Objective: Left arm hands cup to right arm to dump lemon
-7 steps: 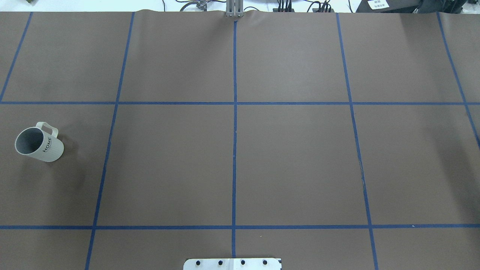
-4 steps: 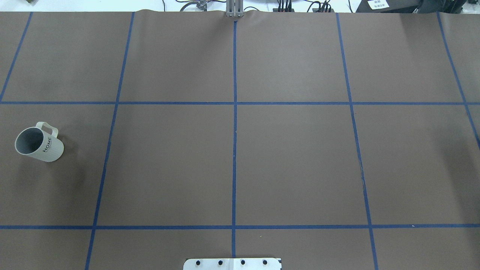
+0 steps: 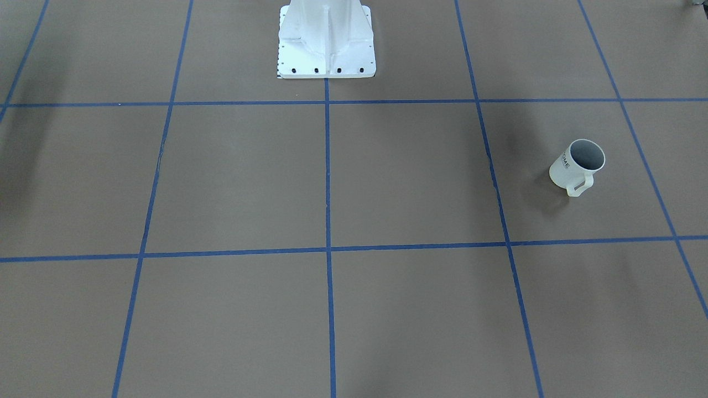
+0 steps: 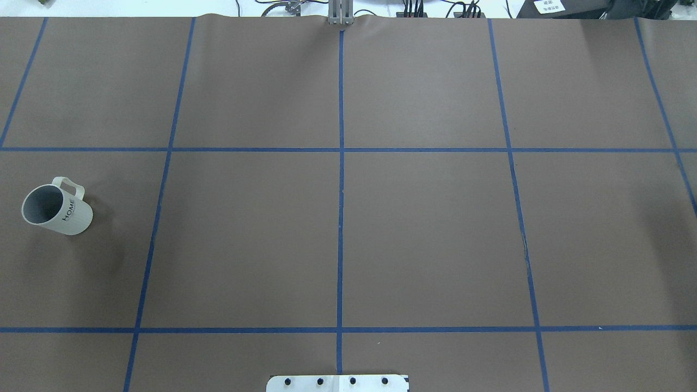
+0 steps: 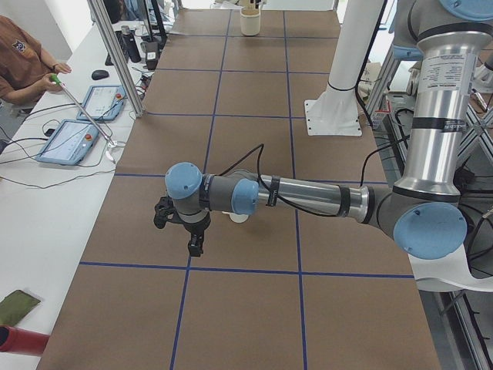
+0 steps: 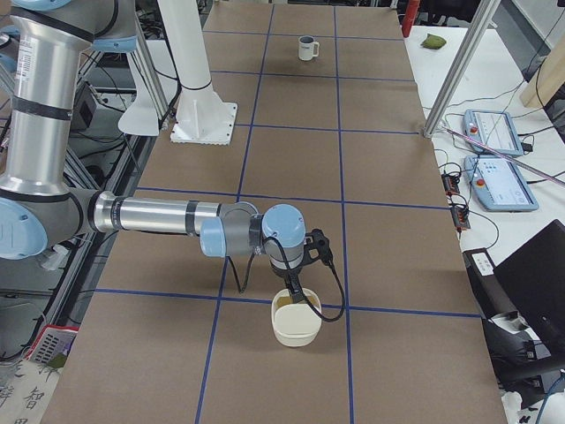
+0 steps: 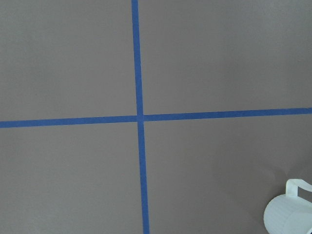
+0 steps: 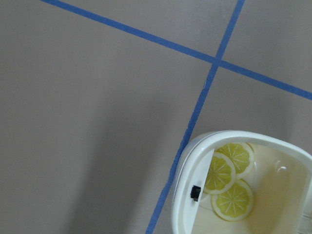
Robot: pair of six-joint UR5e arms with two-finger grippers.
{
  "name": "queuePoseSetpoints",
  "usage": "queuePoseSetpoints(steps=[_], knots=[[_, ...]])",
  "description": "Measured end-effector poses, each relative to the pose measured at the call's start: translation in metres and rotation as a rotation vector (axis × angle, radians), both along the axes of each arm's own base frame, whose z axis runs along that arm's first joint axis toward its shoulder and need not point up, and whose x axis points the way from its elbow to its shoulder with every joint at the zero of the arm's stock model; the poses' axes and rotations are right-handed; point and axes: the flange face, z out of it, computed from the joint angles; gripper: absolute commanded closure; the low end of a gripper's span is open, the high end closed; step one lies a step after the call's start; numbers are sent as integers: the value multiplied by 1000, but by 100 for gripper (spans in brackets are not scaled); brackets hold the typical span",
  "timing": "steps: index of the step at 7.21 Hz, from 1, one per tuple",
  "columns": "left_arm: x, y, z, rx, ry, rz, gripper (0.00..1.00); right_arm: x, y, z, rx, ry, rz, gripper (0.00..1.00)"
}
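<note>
Cup (image 4: 57, 209) stood unheld at the table's left. Whether left gripper (image 5: 194, 247) or right gripper (image 6: 295, 294) was clenched could not be told. A misaligned descent risked toppling it.

A brown cover (image 4: 425, 228) lies over the whole desk, and blue tape lines (image 4: 340, 218) divide it into large squares. A white mounting base (image 3: 326, 41) with a row of dark bolts stands at the middle of the desk's robot-side edge. A cream tub (image 6: 295, 325) sits near the desk's right end, on one tape line. Beyond the opposite long edge, a white bench carries two tablets (image 6: 488, 132) with cables beside them. A person (image 5: 19, 58) in a brown shirt sits at that bench.
</note>
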Motion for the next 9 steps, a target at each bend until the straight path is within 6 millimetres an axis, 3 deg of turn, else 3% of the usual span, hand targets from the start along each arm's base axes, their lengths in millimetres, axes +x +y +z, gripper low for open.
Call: queuePoseSetpoints(steps=[2,4,9], knots=[[-5,14,-1,29,-13,15,0,4,0,-4,-14,-6,10,0],[-8,31,3,51,-21,47,0,-6,-1,-7,-12,-1,-15,0],[-11,40,13,7,-29,84,0,-24,-11,-15,-12,71,-83,0]])
